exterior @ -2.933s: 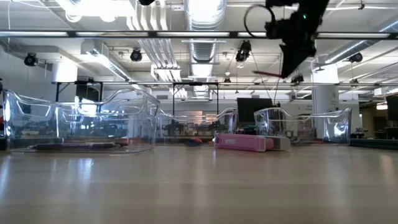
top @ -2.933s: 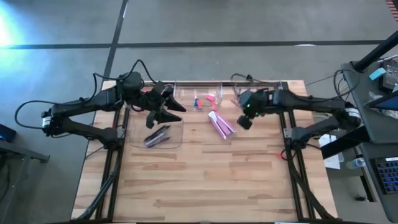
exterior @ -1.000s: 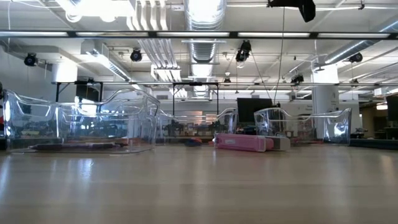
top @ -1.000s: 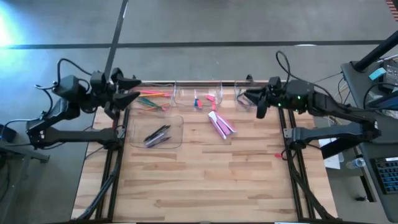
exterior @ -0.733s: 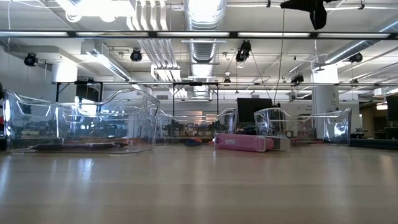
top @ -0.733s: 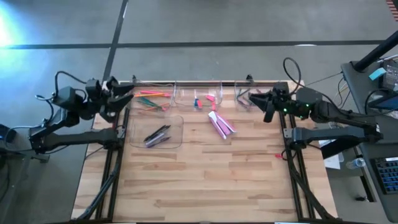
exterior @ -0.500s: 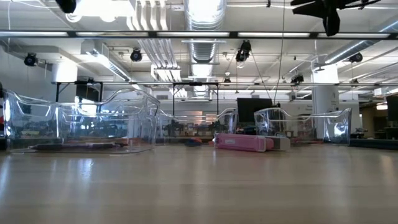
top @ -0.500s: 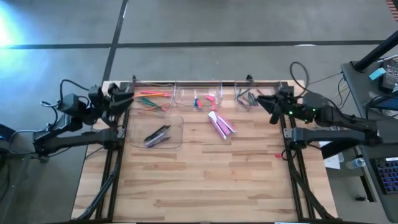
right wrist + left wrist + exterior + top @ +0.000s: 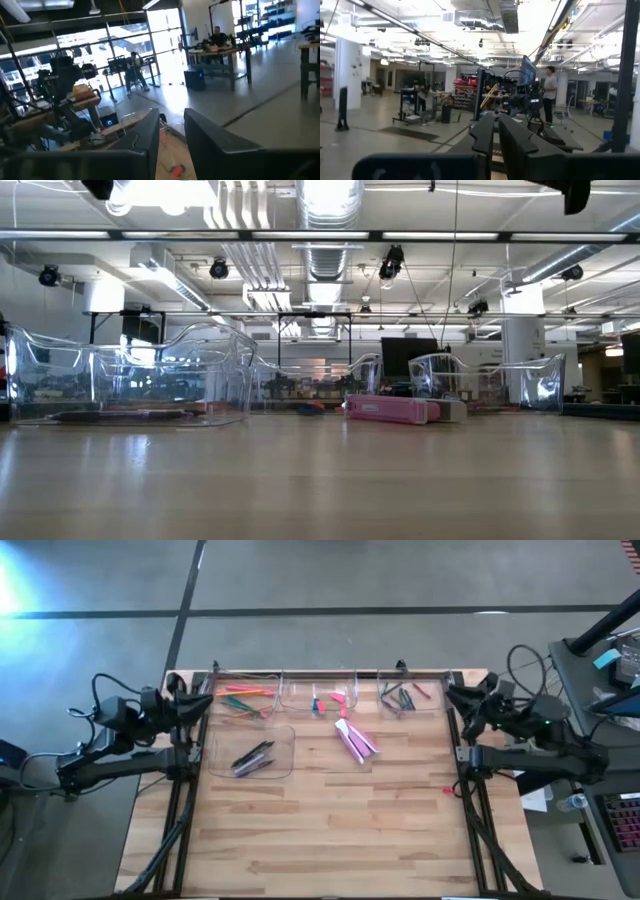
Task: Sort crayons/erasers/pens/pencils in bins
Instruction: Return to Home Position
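Sticks look sorted in bins (image 9: 282, 740), upper frame. Pink stapler (image 9: 356, 741) on bare table (image 9: 330, 830), frame centre, outside bins: not for sorting. Left gripper (image 9: 197, 700) at left edge, jaws together, empty. Right gripper (image 9: 458, 700) at right edge, jaws slightly apart, empty.

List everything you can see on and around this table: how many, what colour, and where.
bins: four, clear, three along the far edge, the wider one nearer at left.
long sticks: several, green, pink, orange, far left bin.
pens: few, dark, wider bin.
erasers: few, pink and blue, far middle bin.
crayons: several, green, red, dark, far right bin.
stapler: one, pink and white, bare table outside the bins.
table: one, light wood, centre.
people: at least three, one in a light top, room beyond.
left gripper: one, dark, beside the table's far left corner, jaws shut.
right gripper: one, dark, beside the far right corner, jaws open.
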